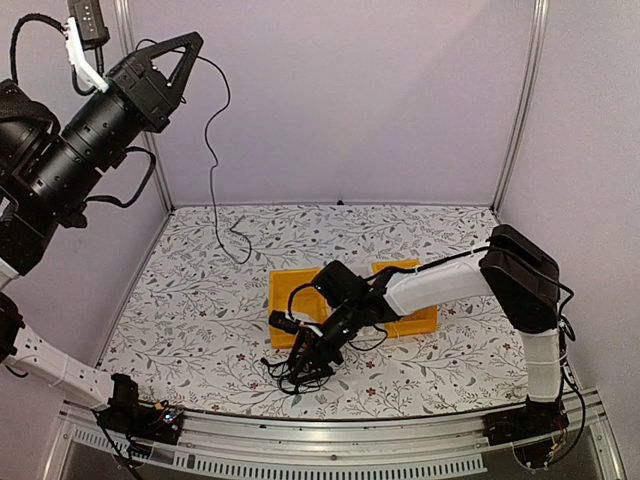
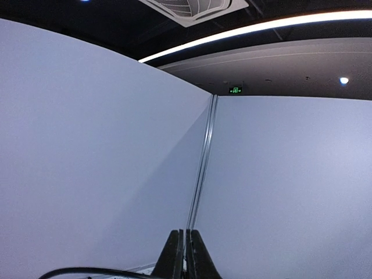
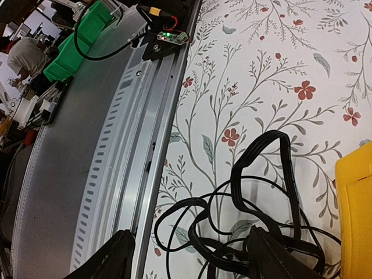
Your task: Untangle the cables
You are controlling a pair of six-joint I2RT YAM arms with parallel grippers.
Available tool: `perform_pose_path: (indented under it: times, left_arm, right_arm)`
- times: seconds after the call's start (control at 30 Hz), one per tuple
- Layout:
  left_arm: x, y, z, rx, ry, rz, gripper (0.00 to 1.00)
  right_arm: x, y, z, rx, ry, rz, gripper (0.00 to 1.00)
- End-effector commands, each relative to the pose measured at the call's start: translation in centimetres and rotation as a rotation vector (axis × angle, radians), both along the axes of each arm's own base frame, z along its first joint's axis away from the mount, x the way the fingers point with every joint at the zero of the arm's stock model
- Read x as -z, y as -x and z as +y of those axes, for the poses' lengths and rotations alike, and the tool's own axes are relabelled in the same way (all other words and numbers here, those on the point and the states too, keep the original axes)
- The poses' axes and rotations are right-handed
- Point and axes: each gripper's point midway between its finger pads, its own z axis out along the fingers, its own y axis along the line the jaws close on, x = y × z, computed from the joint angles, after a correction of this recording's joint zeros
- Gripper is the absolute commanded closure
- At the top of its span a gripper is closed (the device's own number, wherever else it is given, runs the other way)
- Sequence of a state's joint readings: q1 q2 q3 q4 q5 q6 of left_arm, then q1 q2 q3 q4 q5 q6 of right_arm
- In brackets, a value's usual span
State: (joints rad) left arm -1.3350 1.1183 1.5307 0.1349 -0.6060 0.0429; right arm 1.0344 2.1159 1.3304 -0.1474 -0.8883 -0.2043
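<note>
A tangle of black cables (image 1: 300, 368) lies on the floral table near the front edge, just before a yellow tray (image 1: 288, 290). My right gripper (image 1: 318, 348) hangs low over it, open. In the right wrist view its fingers stand wide apart around the gripper's middle (image 3: 195, 258), with loops of the tangle (image 3: 264, 192) between them; the right finger lies over some strands. My left gripper (image 1: 188, 58) is raised high at the back left, shut (image 2: 186, 235) on one thin black cable (image 1: 212, 170) that hangs down, its end on the table.
A second yellow tray (image 1: 418, 318) sits under the right forearm; a tray edge (image 3: 356, 215) shows beside the tangle. An aluminium rail (image 3: 145, 145) runs along the table's front edge, close to the left finger. Enclosure walls and posts (image 1: 520, 110) bound the table.
</note>
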Motion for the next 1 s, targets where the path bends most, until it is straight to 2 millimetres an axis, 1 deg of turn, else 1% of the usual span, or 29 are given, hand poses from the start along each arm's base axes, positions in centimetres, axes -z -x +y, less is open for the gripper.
perform_pose_path:
  times: [0.0, 0.03, 0.1, 0.13, 0.17, 0.2, 0.27, 0.33, 0.4, 0.5, 0.63, 0.7, 0.77, 0.87, 0.97]
  left_arm:
    - [1.1, -0.8, 0.0, -0.056, -0.033, 0.011, 1.0]
    - [1.4, -0.9, 0.0, -0.062, -0.038, 0.016, 1.0]
    - [2.1, -1.1, 0.0, -0.077, -0.049, 0.025, 1.0]
    - [2.4, -1.2, -0.1, -0.084, -0.055, 0.027, 1.0]
    - [2.7, -1.4, -0.1, -0.092, -0.059, 0.029, 1.0]
    - [3.0, -1.5, -0.2, -0.1, -0.066, 0.031, 1.0]
    - [3.5, -1.7, -0.3, -0.112, -0.073, 0.032, 1.0]
    - [4.0, -1.9, -0.5, -0.124, -0.082, 0.034, 1.0]
    - [4.5, -2.2, -0.9, -0.131, -0.092, 0.035, 1.0]
    - [5.4, -2.8, -1.6, -0.143, -0.115, 0.033, 1.0]
    - [6.7, -4.1, -2.5, -0.163, -0.145, 0.031, 1.0]
    - [7.2, -4.9, -3.0, -0.164, -0.156, 0.034, 1.0]
    - [7.8, -5.8, -3.6, -0.163, -0.167, 0.038, 1.0]
    - [8.4, -7.1, -4.2, -0.161, -0.179, 0.043, 1.0]
    - [9.4, -8.2, -4.8, -0.161, -0.194, 0.054, 1.0]
  right_arm:
    - [-4.9, -1.0, -1.3, -0.013, -0.065, -0.143, 0.28]
    - [-5.8, -1.2, -1.8, -0.01, -0.074, -0.158, 0.27]
    - [-8.9, -1.8, -2.7, -0.01, -0.128, -0.221, 0.25]
    - [-9.8, -1.9, -3.2, -0.009, -0.14, -0.237, 0.24]
    - [-11.7, -1.9, -3.7, -0.009, -0.175, -0.271, 0.23]
    - [-12.6, -1.9, -4.2, -0.009, -0.19, -0.29, 0.21]
    - [-15.4, -1.8, -5.4, -0.008, -0.238, -0.35, 0.17]
    - [-16.9, -2.0, -6.5, -0.009, -0.254, -0.383, 0.16]
    - [-17.8, -2.8, -7.7, 0.006, -0.248, -0.402, 0.16]
    - [-18.1, -4.8, -9.7, 0.051, -0.253, -0.42, 0.16]
    - [-19.1, -7.7, -12.9, 0.142, -0.276, -0.465, 0.16]
    - [-18.8, -9.2, -14.5, 0.189, -0.257, -0.541, 0.15]
    - [-18.9, -11.0, -16.4, 0.251, -0.259, -0.598, 0.15]
    - [-19.1, -12.0, -18.4, 0.303, -0.279, -0.588, 0.15]
    - [-19.1, -12.9, -19.6, 0.344, -0.284, -0.592, 0.14]
